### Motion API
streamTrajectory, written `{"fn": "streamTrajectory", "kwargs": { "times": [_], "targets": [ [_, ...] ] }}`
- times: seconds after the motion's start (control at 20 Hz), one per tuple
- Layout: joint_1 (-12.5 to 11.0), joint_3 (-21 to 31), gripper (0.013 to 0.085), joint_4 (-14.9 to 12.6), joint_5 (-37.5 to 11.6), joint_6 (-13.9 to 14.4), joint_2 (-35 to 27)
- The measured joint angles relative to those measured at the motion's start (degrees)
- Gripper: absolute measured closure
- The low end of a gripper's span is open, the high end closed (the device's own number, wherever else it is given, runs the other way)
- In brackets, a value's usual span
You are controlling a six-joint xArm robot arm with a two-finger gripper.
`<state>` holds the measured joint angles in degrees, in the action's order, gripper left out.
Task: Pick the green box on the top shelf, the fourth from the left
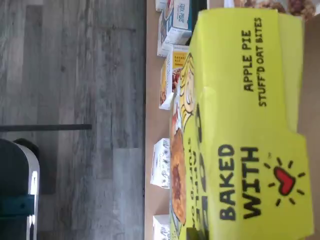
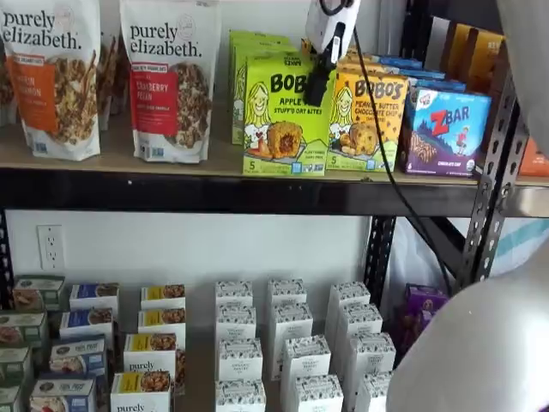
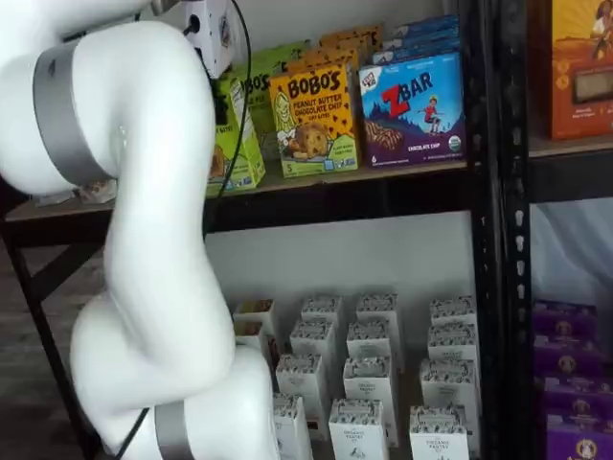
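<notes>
On the top shelf (image 2: 129,163) the green box (image 2: 279,120) stands close to the yellow box (image 2: 369,120) on its right, with a narrow gap there. To its left, free shelf reaches to the granola bag (image 2: 171,81). More green boxes (image 2: 253,43) stand close behind it.

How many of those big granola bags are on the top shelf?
2 show. One orange-labelled bag stands at the far left of the top shelf, one red-labelled bag beside it. More may sit behind or beyond the picture's edge.
</notes>
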<state>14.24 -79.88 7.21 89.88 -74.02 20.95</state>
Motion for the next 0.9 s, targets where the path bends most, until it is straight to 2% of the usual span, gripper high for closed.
{"fn": "streamTrajectory", "kwargs": {
  "times": [0.9],
  "targets": [
    [-1.5,4.9,0.073,-0.3,2.4,-1.5,5.8]
  ]
}}
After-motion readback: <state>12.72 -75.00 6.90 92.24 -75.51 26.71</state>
